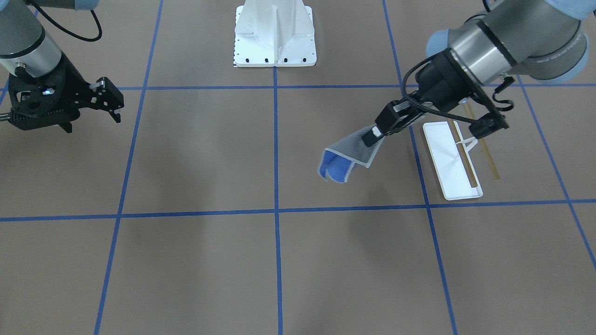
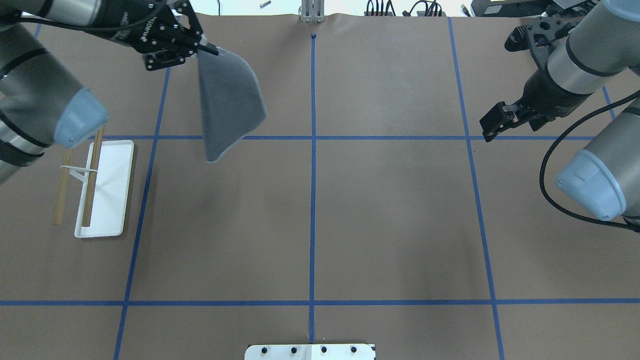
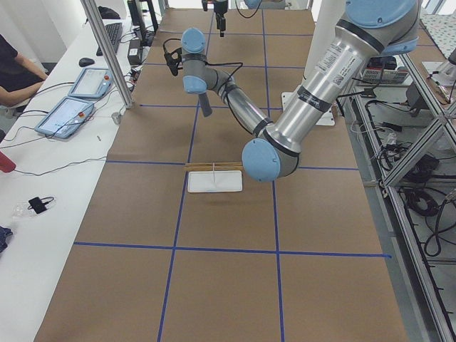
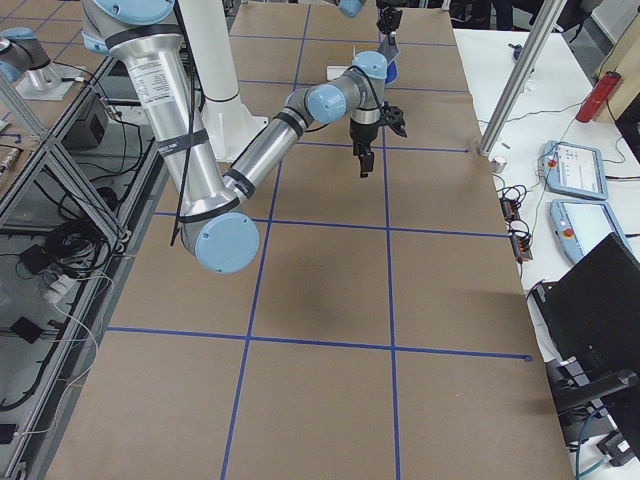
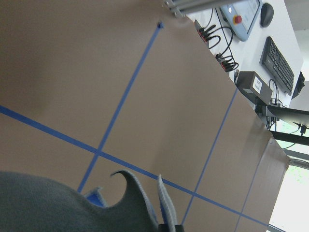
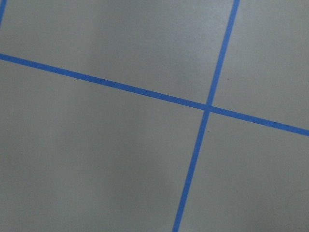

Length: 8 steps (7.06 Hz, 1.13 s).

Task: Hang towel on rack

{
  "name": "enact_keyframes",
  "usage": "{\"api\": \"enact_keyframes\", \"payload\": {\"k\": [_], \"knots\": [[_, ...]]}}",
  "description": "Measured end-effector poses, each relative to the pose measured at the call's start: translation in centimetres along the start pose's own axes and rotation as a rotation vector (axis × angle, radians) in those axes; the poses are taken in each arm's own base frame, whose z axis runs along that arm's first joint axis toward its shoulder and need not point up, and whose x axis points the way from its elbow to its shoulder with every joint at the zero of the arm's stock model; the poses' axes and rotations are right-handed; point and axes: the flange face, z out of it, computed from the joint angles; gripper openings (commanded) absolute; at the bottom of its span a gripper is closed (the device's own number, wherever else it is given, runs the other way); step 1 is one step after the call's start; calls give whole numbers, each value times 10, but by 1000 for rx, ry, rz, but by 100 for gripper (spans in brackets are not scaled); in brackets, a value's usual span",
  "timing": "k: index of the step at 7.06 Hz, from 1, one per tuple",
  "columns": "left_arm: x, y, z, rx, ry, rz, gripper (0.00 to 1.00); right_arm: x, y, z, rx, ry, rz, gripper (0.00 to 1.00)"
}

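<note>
My left gripper (image 2: pixel 207 50) is shut on one corner of the towel (image 2: pixel 227 105), which hangs in the air over the table with its dark grey face to the overhead camera. In the front-facing view the gripper (image 1: pixel 373 136) holds the towel (image 1: pixel 347 158), and the blue face shows at its lower fold. The rack (image 2: pixel 107 200) stands to the left of the towel, apart from it, with a white tray base and two tan rods (image 2: pixel 92 185). It also shows in the front-facing view (image 1: pixel 449 158). The towel fills the bottom of the left wrist view (image 5: pixel 72 208). My right gripper (image 2: pixel 492 125) is open and empty, far off on the right.
The large white bolted pedestal (image 1: pixel 274 37) stands at the robot's base, mid-table. Blue tape lines cross the brown table (image 2: pixel 350 225). My left arm's blue-capped joint hangs over the far end of the rack. The right wrist view shows only table and tape.
</note>
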Motion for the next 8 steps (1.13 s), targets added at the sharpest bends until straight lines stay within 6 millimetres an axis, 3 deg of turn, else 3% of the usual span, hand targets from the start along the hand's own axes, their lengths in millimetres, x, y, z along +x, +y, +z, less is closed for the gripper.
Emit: {"api": "enact_keyframes", "payload": {"k": [2, 4, 6, 8], "knots": [[-78, -26, -48, 34, -54, 36, 0, 54, -8, 8, -33, 46, 11, 100], [-144, -43, -77, 72, -84, 21, 0, 92, -18, 6, -45, 42, 51, 100], [-195, -55, -99, 113, -120, -2, 0, 112, -26, 7, -65, -6, 94, 100], [-259, -62, -122, 148, -159, -10, 0, 120, -28, 4, -66, -26, 116, 100]]}}
